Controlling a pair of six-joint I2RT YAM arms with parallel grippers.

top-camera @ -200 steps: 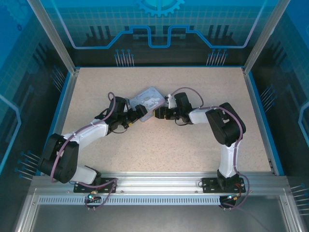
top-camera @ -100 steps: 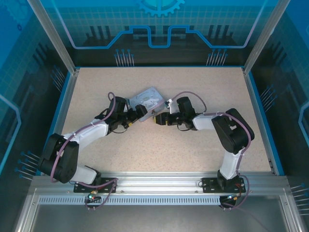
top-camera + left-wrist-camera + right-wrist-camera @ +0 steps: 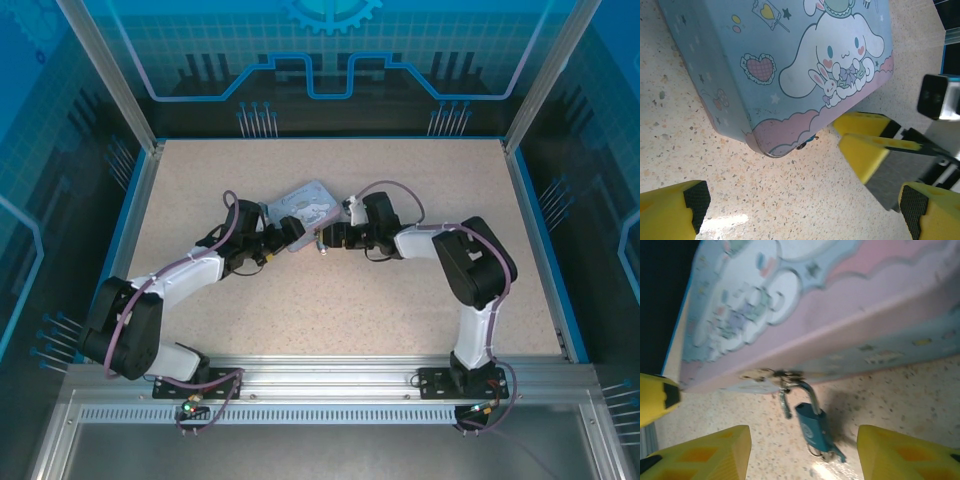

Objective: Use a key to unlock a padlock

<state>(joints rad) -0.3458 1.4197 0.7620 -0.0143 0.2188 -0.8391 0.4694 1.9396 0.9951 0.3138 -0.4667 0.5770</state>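
Right arm has pulled its elbow in and swung back toward the box (image 3: pixel 305 205); left arm unchanged. Right fingers (image 3: pixel 710 452) sit partly apart, straddling the padlock (image 3: pixel 812 430), clamped on nothing. Left fingers (image 3: pixel 670 210) are wide apart and empty by the box's corner. Padlock hangs by its shackle from the box's hasp (image 3: pixel 765 375), with its blue body lying on the counter (image 3: pixel 400 300) near the middle. Metal bit at the body's lower end may be the key; cannot tell. Likely light, stiff, slick and swings freely: pinch the body's 2 flat faces, not the shackle.
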